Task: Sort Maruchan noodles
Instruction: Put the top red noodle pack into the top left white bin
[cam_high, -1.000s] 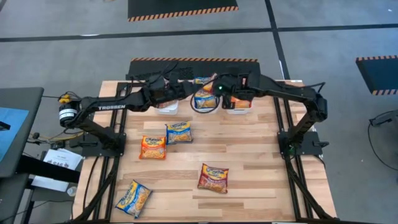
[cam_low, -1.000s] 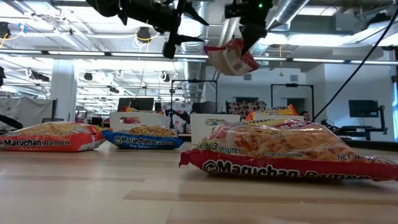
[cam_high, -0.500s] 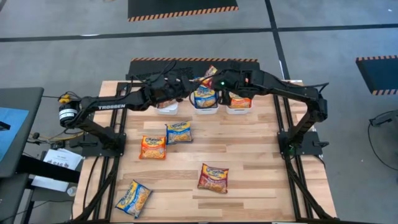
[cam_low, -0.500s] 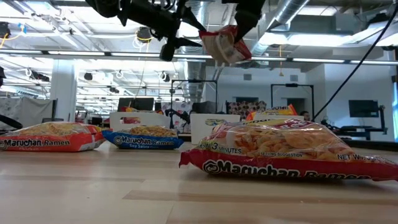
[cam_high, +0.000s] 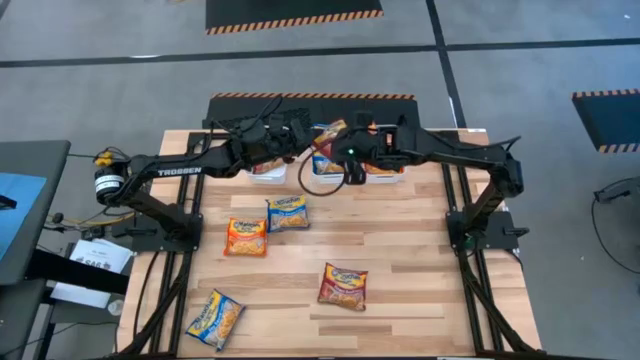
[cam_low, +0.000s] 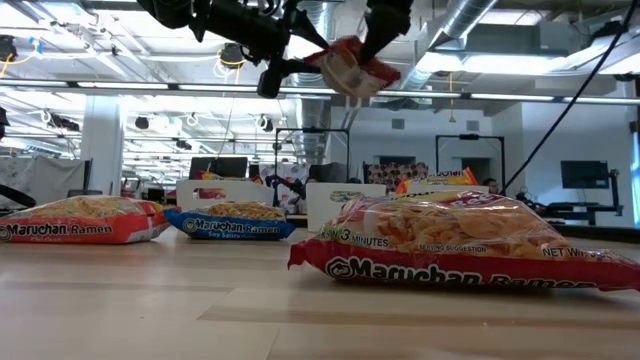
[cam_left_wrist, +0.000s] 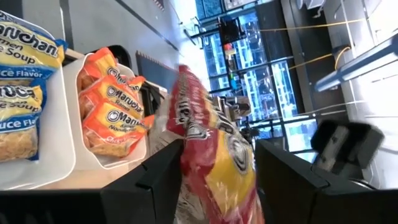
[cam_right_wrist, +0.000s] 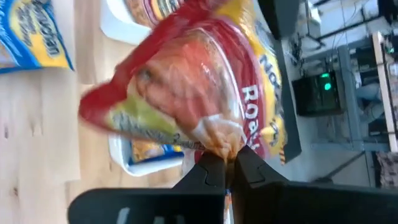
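Above the white bins (cam_high: 330, 168) at the tabletop's (cam_high: 400, 250) 12 o'clock edge, the right end effector (cam_right_wrist: 225, 163) pinches a red noodle packet (cam_right_wrist: 186, 93) between the left end effector's (cam_left_wrist: 214, 155) spread fingers.

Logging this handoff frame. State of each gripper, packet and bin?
right gripper: shut on the red packet's edge, raised above the bins
red packet: hanging in the air, between the left fingers
left gripper: open around the red packet
orange bin: holds orange packets
blue bin: holds blue packets
table packets: four, lying flat
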